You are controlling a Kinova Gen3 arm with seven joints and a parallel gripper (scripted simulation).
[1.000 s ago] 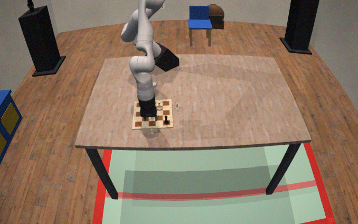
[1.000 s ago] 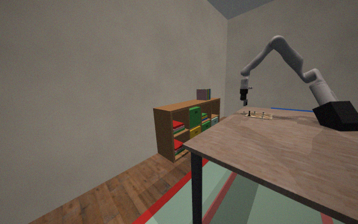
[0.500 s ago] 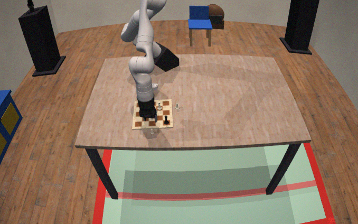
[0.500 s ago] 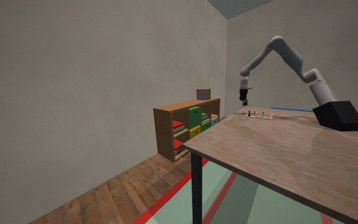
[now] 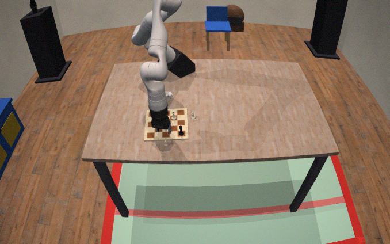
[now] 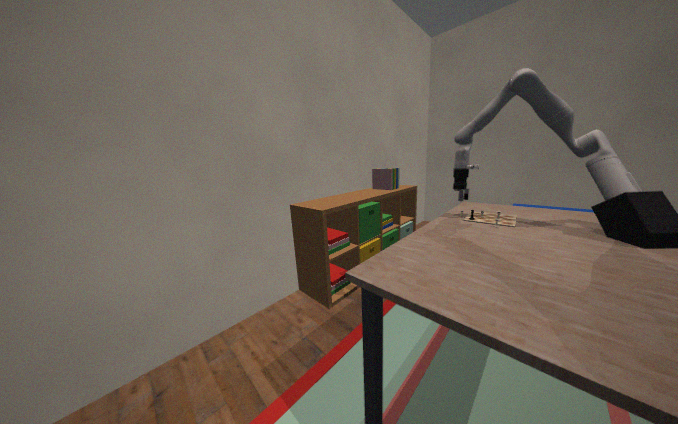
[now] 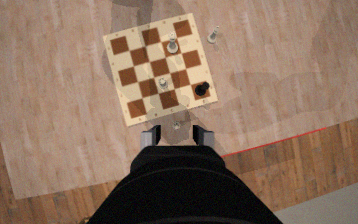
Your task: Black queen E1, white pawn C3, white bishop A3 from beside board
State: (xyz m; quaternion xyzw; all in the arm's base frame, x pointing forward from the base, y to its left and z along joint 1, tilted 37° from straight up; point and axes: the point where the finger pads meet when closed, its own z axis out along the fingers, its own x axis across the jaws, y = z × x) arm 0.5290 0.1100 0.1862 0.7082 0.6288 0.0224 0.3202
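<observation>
Gripper [image 5: 164, 129] [image 6: 464, 197] [image 7: 176, 131], blk two-finger w/ grey outer faces: wide open, nothing btwn fingers. Hangs above tabletop, clear of pcs; in top view it overlaps left-ctr part of bd.

Bd [image 5: 146, 130] [image 6: 515, 220] [image 7: 115, 80]: flat square chessboard, cream & brown, on pale wood-top table [image 5: 230, 115] [image 6: 525, 260] [image 7: 50, 125]; left of ctr in top view, upper ctr in wrist view.

Blk queen [image 5: 181, 130] [image 6: 472, 215] [image 7: 202, 89], dark chess pc: upright on brown corner sq, lower rt of bd in top & wrist views. Edge letters/digits too small to read.

Two white pcs off bd. Rt-hand white pc [image 5: 192, 115] [image 7: 213, 35]: upright, just beside rt edge. Lower white pc [image 5: 165, 143] [image 7: 176, 125]: near bottom edge. Can't tell for sure which is pawn, which bishop.

On bd: tall white pc [image 5: 174, 115] [image 7: 172, 44], upright, upper rt area; short white pc [image 7: 162, 82] nr middle in wrist view, on cream sq.

Arm [image 5: 157, 43] [image 6: 545, 102], light grey, rises from blk base at table's back edge.

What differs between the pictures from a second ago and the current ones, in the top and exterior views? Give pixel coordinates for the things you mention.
The gripper [image 5: 164, 130] [image 6: 464, 196] [image 7: 176, 131] has turned and shifted slightly toward the left of the top picture, above the board [image 5: 183, 112] [image 6: 507, 222] [image 7: 159, 66]. Nothing was taken hold of or let go; it stays open. The board and the black piece [image 5: 180, 130] [image 6: 472, 215] [image 7: 202, 89] stayed put.
</observation>
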